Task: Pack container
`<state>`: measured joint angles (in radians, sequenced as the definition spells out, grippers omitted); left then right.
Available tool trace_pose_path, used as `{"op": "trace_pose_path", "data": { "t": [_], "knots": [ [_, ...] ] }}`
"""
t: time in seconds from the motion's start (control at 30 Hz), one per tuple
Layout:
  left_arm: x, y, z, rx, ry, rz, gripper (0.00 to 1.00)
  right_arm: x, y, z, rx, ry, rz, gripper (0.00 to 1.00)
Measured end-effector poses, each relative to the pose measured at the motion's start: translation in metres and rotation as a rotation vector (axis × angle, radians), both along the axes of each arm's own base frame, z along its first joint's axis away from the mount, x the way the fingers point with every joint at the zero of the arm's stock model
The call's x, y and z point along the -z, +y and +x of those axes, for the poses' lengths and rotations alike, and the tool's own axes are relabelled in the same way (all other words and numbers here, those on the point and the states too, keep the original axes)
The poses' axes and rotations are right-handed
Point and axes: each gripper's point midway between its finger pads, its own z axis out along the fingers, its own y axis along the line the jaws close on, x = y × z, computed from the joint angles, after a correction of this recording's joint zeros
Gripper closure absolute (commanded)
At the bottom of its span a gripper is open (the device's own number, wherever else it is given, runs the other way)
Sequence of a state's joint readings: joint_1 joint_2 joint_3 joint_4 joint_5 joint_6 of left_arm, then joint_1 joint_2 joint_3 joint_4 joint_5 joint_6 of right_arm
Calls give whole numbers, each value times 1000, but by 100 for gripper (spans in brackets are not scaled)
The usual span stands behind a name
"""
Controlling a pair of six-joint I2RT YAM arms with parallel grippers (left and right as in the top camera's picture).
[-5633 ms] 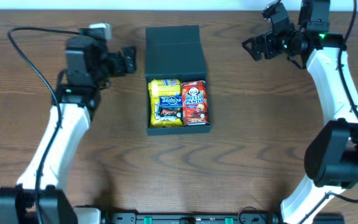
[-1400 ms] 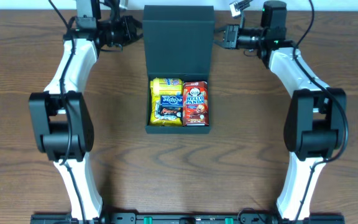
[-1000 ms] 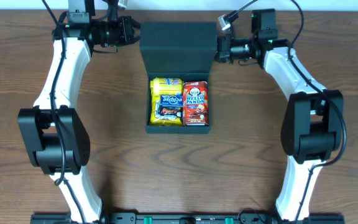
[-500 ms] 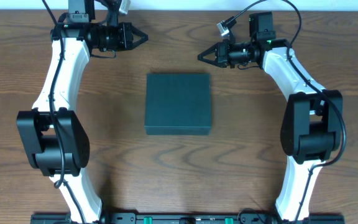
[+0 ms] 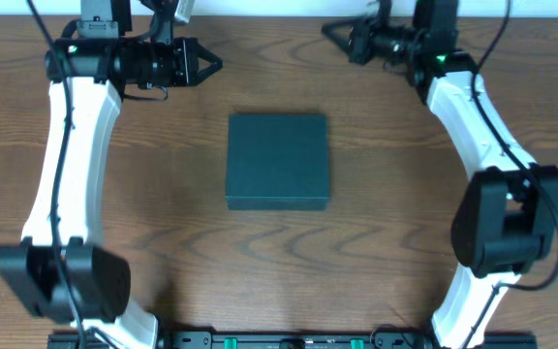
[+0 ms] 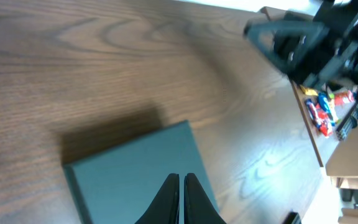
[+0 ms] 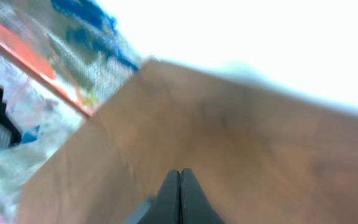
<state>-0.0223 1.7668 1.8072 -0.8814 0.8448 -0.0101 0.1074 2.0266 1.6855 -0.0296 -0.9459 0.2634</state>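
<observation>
Black container (image 5: pixel 278 161) shut flat, dead centre of frame. Left gripper (image 5: pixel 217 66) upper left, right gripper (image 5: pixel 327 30) upper right, both pinched closed, holding nothing, well clear. Risk: flap (image 6: pixel 135 174) springing up, nothing pressing it down.

Container (image 5: pixel 277 161) shut, interior hidden; right wrist view smeared, probably table (image 7: pixel 241 149) edge

The matte black, square cardboard container (image 5: pixel 277 160) is now shut. Its flap lid, which stood open toward the far edge of the bench (image 5: pixel 386 242), lies flat and hides the yellow and red snack packets. The left hand (image 5: pixel 216 65) has left the lid's side, and the right hand (image 5: pixel 327 30) has drawn back to the far edge.
</observation>
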Motion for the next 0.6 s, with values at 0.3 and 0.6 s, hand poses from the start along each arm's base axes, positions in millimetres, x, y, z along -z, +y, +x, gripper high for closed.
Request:
{"op": "trace_pose_path", "data": {
  "t": [0.3,0.6],
  "knots": [
    [-59,-1,-80,-14,-55,80,94,-43,-3,-5,-23,-110,58,98],
    [-94,8,-184,-7,-129,195,94,-39,29,-54,-150,121,80,98]
  ]
}}
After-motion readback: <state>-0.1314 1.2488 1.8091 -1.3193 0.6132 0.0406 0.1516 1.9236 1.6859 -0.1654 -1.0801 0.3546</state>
